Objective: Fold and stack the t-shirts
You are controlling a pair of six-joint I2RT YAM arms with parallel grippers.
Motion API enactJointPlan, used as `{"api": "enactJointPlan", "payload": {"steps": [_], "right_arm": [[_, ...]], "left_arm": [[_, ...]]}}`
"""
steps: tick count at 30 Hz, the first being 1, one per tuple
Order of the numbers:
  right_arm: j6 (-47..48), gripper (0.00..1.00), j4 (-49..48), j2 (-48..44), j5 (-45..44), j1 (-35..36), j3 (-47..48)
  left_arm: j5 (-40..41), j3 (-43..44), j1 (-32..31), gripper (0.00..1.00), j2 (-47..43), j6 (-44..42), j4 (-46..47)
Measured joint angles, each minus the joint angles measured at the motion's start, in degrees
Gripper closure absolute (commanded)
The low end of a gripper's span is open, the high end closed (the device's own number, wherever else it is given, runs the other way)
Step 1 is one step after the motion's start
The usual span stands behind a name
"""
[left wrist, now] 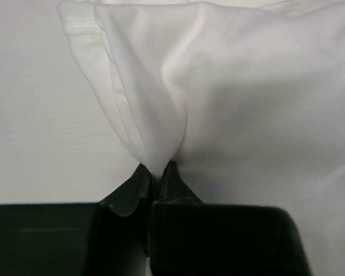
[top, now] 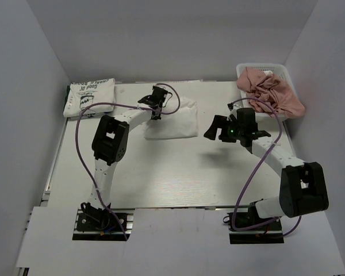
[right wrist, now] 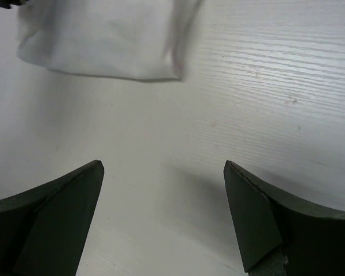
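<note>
One printed t-shirt folded at far-left corner of white table, dark lettering facing up. Plain white t-shirt folded near table middle, toward far edge. Left gripper fingers pressed together, pinching bunched fold at far-left corner of plain white t-shirt. Right gripper fingers spread wide, nothing between, above bare table just right of that shirt. Pink cloth heaped in white basket, far-right corner.
</note>
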State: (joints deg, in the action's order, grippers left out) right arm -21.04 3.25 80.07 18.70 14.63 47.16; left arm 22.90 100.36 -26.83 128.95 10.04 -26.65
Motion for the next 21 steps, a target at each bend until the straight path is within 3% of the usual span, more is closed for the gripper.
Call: {"api": "enactJointPlan", "payload": {"steps": [4, 9, 14, 21], "right_arm": [[1.2, 0.09, 0.0, -3.3, -4.3, 0.0, -1.8], [2.2, 0.09, -0.1, -6.1, -9.4, 0.0, -3.2], [2.3, 0.09, -0.2, -6.1, -12.5, 0.0, -3.5], [2.3, 0.09, -0.1, -4.0, -13.5, -0.3, -3.5]], "left_arm": [[9.4, -7.5, 1.5, 1.00, -5.4, -10.5, 6.8], [15.3, -13.0, 4.0, 1.00, -14.0, -24.9, 16.3], [17.4, -10.5, 7.7, 1.00, -17.7, -34.3, 21.8], [15.2, -1.6, 14.1, 1.00, -17.2, -38.6, 18.8]]}}
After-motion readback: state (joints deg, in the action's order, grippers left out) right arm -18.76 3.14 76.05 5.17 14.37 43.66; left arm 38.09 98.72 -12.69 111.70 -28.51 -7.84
